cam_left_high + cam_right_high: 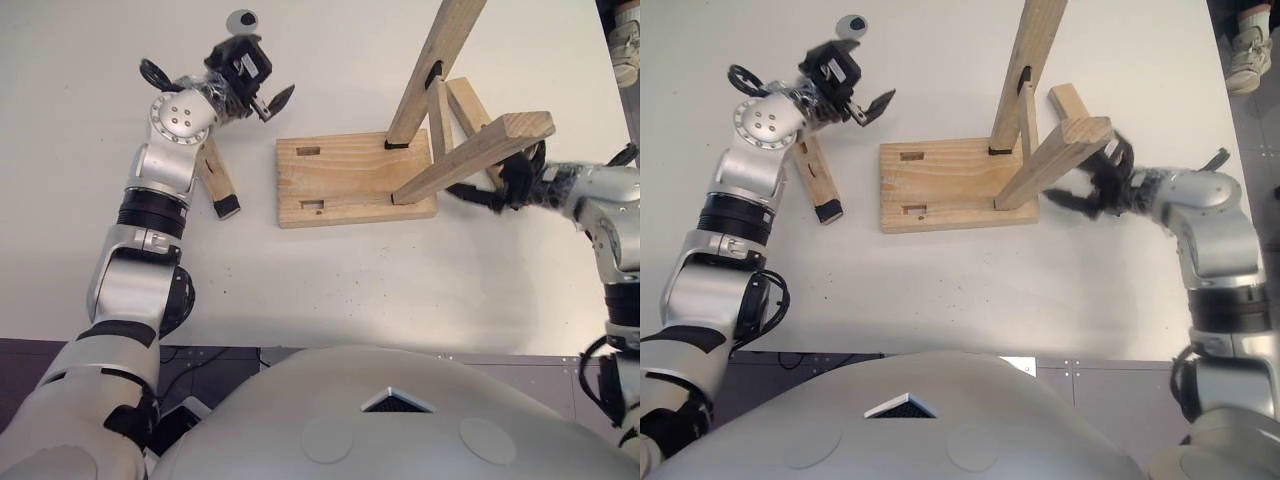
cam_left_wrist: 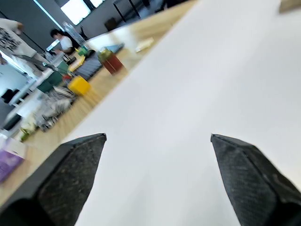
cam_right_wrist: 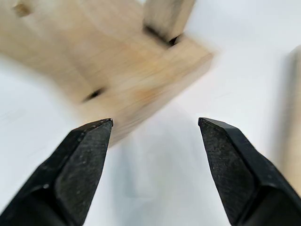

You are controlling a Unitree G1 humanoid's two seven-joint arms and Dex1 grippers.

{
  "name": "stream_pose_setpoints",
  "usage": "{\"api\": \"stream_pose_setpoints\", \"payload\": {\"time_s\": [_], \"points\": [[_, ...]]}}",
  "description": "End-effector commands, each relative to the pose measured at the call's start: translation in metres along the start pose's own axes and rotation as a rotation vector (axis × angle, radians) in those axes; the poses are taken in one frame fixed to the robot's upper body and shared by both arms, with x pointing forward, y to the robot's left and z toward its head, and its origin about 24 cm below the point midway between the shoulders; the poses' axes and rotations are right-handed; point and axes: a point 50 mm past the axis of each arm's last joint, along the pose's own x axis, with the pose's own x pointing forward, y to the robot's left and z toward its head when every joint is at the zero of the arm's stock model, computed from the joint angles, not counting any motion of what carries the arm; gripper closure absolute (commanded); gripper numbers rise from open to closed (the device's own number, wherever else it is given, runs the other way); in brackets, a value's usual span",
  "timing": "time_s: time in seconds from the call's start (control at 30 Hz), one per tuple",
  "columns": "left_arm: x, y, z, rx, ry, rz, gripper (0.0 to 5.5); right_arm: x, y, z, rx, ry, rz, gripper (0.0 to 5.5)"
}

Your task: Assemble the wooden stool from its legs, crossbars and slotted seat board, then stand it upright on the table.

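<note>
- Hovering over the white table (image 1: pixel 400 280), my left gripper (image 1: pixel 272 104) hangs at about 10 o'clock from the seat board (image 1: pixel 340 180). Its fingers are spread wide with nothing between them, and my left wrist view shows only bare tabletop in the gap.
- The seat board lies flat mid-table. Two slots (image 1: pixel 308 151) at its 9 o'clock end are unfilled.
- At its 3 o'clock end a tall leg (image 1: pixel 435 65) stands in a slot. Its top is cut off by the frame edge, so I can't see how far it goes.
- A second leg (image 1: pixel 475 155) leans out toward 2 o'clock from the board's near right corner. Its foot hides whatever slot it sits in.
- Between those two legs sits one shorter wooden piece (image 1: pixel 445 110), likely a crossbar; another lies loose on the table to the right. They are apart.
- My right gripper (image 1: pixel 1090 180) is just beside the leaning leg at 3 o'clock of the board. Its fingers are parted and grip nothing, and the leg partly covers them from above.
- In my right wrist view the board corner (image 3: pixel 141 70) shows blurred beyond my fingertips.
- A loose leg (image 1: pixel 218 180) lies on the table at 9 o'clock of the board. Its far end is hidden under my left forearm, and only its dark-tipped near end is clear.
</note>
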Motion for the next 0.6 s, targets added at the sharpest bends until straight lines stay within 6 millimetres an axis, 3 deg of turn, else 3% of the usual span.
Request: {"api": "stream_pose_setpoints", "payload": {"time_s": [0.03,0.17,0.27,0.33,0.5,0.6], "points": [[0.0,-0.013,-0.018,0.001,0.044,-0.096,1.41,-0.001,0.035,0.008,0.01,0.02,0.22,2.15],[-0.008,-0.026,-0.03,-0.031,0.045,-0.217,1.41,0.013,0.043,0.0,-0.018,0.086,0.214,2.15],[-0.029,-0.048,-0.045,-0.073,0.059,-0.439,1.41,0.038,0.024,-0.002,-0.066,0.06,0.04,2.15],[-0.052,-0.06,-0.051,-0.09,0.054,-0.587,1.41,0.049,0.008,0.007,-0.126,-0.014,-0.101,2.15],[-0.077,-0.069,-0.036,-0.091,0.01,-0.634,1.41,0.057,-0.006,0.023,-0.2,-0.118,-0.236,2.15],[-0.084,-0.057,-0.023,-0.123,-0.035,-0.557,1.41,0.052,-0.016,0.025,-0.212,-0.153,-0.297,2.15]]}}
